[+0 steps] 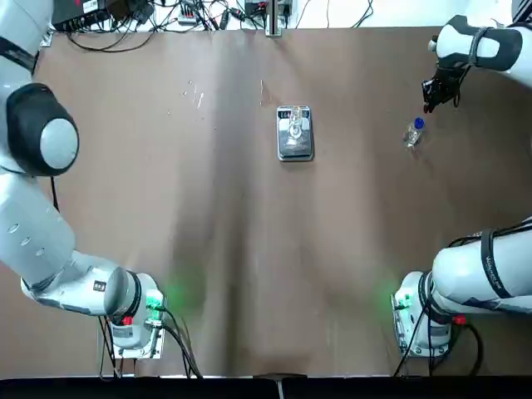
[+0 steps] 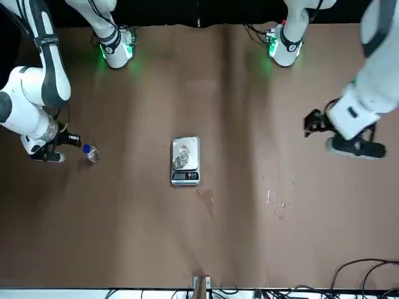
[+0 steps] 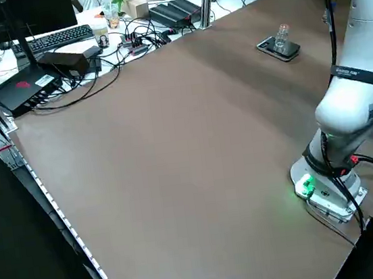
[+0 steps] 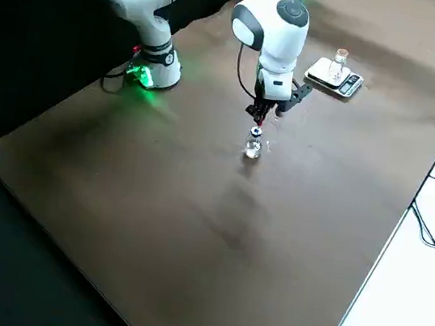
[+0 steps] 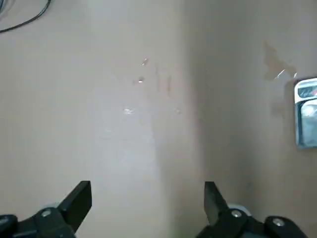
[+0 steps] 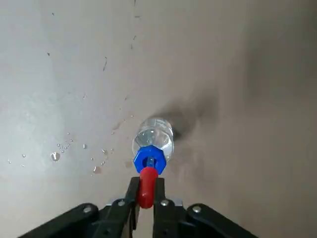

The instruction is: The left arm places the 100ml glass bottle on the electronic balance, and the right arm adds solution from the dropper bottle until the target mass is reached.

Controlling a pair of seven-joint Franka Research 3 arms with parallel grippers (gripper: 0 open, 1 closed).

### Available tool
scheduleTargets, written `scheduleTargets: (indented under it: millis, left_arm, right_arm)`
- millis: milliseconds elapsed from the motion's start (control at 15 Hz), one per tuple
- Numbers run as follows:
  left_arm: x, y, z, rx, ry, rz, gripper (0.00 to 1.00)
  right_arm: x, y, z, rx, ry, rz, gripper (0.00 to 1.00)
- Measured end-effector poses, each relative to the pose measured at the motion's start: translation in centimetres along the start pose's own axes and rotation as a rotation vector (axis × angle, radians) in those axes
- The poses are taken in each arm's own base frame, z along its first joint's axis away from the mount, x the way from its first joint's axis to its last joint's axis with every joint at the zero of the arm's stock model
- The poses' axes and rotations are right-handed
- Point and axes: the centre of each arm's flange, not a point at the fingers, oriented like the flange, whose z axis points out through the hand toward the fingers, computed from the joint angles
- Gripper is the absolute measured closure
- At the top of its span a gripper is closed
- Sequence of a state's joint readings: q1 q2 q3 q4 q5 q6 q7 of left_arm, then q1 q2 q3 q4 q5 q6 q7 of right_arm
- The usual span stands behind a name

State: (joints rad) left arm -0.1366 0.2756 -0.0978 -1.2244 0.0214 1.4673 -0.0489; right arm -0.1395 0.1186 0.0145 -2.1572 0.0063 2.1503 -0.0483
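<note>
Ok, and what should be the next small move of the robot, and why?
Probably the right gripper should lift the dropper straight up out of its blue cap: its fingers are closed on the red bulb, and the glass bottle already stands on the balance.

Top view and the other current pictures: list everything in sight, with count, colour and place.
glass bottle: one, clear, on the balance's plate
electronic balance: one, silver, on the table
dropper bottle: one, clear with blue cap and red dropper bulb, on the table, under the right gripper
liquid drops: several, clear, scattered on the table
table: one, brown, beneath all these
monitor: one, black, beyond the table
keyboard: one, black, by the monitor
cables: many, mostly black, past the table's edge
left gripper: one, black, open above the table
right gripper: one, black, closed on the bulb
arms: two, white
</note>
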Motion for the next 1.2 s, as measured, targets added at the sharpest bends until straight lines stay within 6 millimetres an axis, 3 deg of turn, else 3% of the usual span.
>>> scheduleTargets:
  millis: [200,400,733,1200]
  left_arm:
    - [-1.3,-5.2,-0.2,-0.004,-0.011,0.057,0.0]
    - [-2.5,-8.1,-0.3,-0.003,-0.014,0.078,0.0]
    - [-2.3,-7.8,0.7,0.005,0.0,0.069,0.0]
    - [-2.2,-7.0,0.4,0.005,0.031,-0.127,0.0]
  right_arm:
    - [-0.1,0.0,-0.3,0.0,-0.005,0.0,0.85]
    - [-0.1,0.0,-1.5,0.001,-0.017,0.0,0.85]
    - [0.2,0.0,-4.0,0.002,-0.033,-0.001,0.85]
    - [0.5,-0.1,-5.5,0.002,-0.039,-0.003,0.84]
